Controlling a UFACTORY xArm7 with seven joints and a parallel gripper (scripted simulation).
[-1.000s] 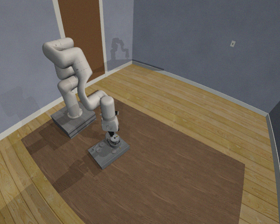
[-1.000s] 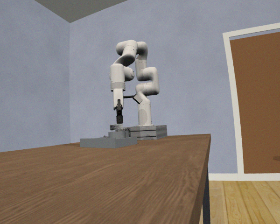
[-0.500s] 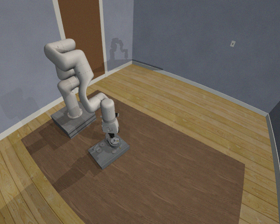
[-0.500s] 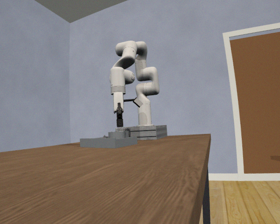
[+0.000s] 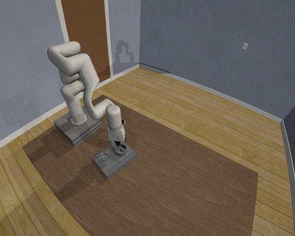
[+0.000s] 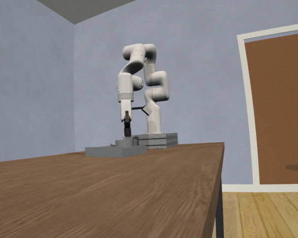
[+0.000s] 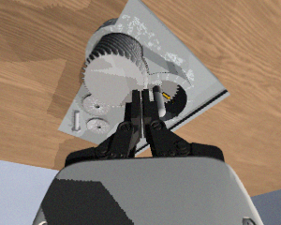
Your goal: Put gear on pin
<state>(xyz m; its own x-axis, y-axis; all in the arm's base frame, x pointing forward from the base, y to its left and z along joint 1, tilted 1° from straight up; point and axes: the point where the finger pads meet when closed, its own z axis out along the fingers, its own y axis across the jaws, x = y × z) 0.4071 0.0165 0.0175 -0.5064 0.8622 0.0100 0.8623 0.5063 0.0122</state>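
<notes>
Hanging tip-down over the grey timing case (image 5: 109, 168), the gripper (image 7: 141, 99) is seen with its jaws clenched together and nothing held between them. In the wrist view, the white pin (image 7: 158, 102) is found just beside the fingertips, on their right, standing upright. Around the foot of the pin a dark toothed disc (image 7: 177, 99) is seen, carrying a small yellow mark (image 7: 166, 96); whether this is the gear with the painted arrow or the collar cannot be told. A large pale gear (image 7: 108, 80) on the case is placed ahead of the jaws and to their left, with its toothed rim showing above its flat face. Two small gears (image 7: 97, 115) and a short peg (image 7: 77, 119) are set further left of the jaws, near the case's edge. The case is rested on the brown table (image 6: 118, 194).
</notes>
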